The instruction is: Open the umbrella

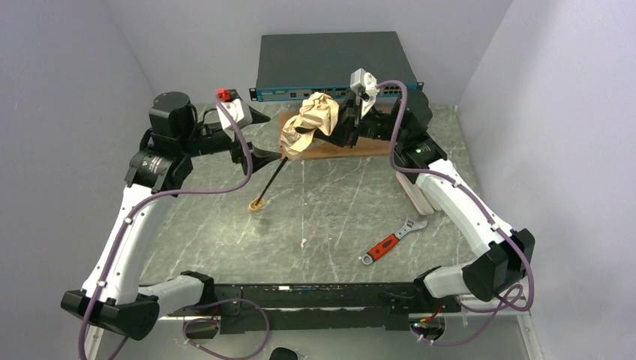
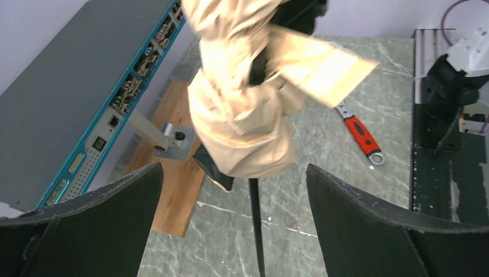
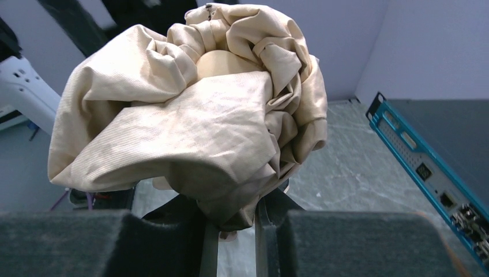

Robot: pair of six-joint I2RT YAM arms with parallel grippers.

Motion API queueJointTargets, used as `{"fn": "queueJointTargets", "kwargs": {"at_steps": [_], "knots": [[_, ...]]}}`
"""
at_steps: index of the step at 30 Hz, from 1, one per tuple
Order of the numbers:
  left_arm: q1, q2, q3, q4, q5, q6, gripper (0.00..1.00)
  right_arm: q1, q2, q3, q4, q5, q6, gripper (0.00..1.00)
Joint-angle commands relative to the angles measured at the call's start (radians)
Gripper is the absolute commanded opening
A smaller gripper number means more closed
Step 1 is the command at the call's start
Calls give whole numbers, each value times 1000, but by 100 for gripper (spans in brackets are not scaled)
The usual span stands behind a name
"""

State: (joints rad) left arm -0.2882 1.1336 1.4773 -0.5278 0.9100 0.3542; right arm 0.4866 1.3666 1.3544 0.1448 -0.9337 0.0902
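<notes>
The umbrella (image 1: 313,120) is held off the table at the back. Its pale beige fabric is a crumpled bunch. Its black shaft (image 1: 274,176) slants down-left to the cream handle (image 1: 257,204), which rests on the table. My right gripper (image 1: 341,129) is shut on the fabric bunch from the right; the right wrist view shows folds (image 3: 190,115) pinched between the jaws (image 3: 230,222). My left gripper (image 1: 271,139) is wide open just below the bunch. In the left wrist view the shaft (image 2: 255,219) runs between the two fingers (image 2: 233,173) without touching either.
A grey network switch (image 1: 334,64) stands at the back wall. A wooden board (image 1: 330,148) with a metal bracket (image 2: 170,138) lies under the umbrella. A red-handled wrench (image 1: 390,241) lies front right. A pale block (image 1: 416,191) lies by the right arm.
</notes>
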Motion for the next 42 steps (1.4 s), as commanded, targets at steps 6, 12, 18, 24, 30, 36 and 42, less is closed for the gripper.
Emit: {"fn": "queueJointTargets", "kwargs": {"at_steps": [6, 12, 18, 24, 30, 36, 42], "knots": [[-152, 44, -47, 147, -65, 35, 100, 11, -23, 25, 252, -65, 141, 0], [-190, 123, -2, 158, -108, -102, 60, 20, -39, 34, 165, -36, 78, 0], [-149, 65, -108, 165, -118, -100, 16, -17, -97, 6, 85, 29, 60, 0], [-53, 76, -58, 137, -2, -105, 0, -99, -118, 32, -166, 7, -26, 64], [-44, 53, 19, -34, -62, 153, 0, -233, -182, -11, -482, -17, -207, 92], [-42, 61, 35, -49, 32, 82, 0, -220, -166, 28, -368, -35, -110, 93], [22, 112, 26, 395, 136, -504, 0, -179, -178, -36, -352, -7, -99, 91]]}}
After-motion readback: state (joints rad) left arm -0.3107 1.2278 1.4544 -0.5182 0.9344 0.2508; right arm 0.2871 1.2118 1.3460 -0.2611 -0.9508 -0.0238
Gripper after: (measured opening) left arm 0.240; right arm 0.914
